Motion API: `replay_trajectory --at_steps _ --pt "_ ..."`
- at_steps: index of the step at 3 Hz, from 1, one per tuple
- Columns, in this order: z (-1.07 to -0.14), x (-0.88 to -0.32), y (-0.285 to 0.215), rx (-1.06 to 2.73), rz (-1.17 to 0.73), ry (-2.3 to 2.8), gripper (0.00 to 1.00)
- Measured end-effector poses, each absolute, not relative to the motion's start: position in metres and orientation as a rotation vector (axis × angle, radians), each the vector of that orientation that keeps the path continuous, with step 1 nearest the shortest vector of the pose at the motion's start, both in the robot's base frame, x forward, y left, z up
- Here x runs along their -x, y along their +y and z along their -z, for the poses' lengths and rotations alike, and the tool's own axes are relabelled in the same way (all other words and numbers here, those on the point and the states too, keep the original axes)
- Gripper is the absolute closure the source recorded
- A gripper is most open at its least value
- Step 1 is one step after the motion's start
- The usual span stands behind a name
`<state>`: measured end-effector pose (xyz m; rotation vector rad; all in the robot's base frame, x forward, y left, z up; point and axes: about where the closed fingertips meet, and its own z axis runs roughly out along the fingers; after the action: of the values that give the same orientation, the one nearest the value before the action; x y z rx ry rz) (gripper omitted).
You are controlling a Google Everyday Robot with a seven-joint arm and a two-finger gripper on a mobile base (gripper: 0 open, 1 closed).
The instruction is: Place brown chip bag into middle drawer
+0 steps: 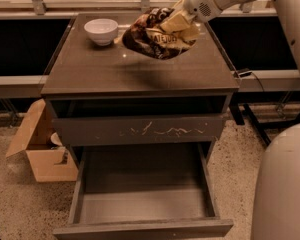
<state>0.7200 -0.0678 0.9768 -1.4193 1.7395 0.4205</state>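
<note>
Above the far side of the cabinet top [115, 71], the gripper [182, 21] is clamped on the brown chip bag [152, 39], right of the white bowl [101, 30]. The middle drawer [142, 230] stands open below.

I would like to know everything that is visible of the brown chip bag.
The brown chip bag is crumpled shiny foil, dark brown with tan-yellow patches and pale lettering. The pincer, at the top right of the picture, is shut on the bag's upper right part. The bag hangs tilted above the cabinet top, seemingly clear of it, with a shadow beneath. It is just right of the white bowl.
</note>
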Motion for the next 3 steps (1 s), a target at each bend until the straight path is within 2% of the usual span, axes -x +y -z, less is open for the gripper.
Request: replay_trajectory --at_steps 1,2,3 --pt "-0.976 -0.72 -0.068 1.419 -0.421 1.743 1.0" --pt "-0.973 -0.693 -0.055 1.529 -0.504 1.636 1.0" --pt "-0.967 -0.624 -0.041 1.716 -0.693 1.401 1.0"
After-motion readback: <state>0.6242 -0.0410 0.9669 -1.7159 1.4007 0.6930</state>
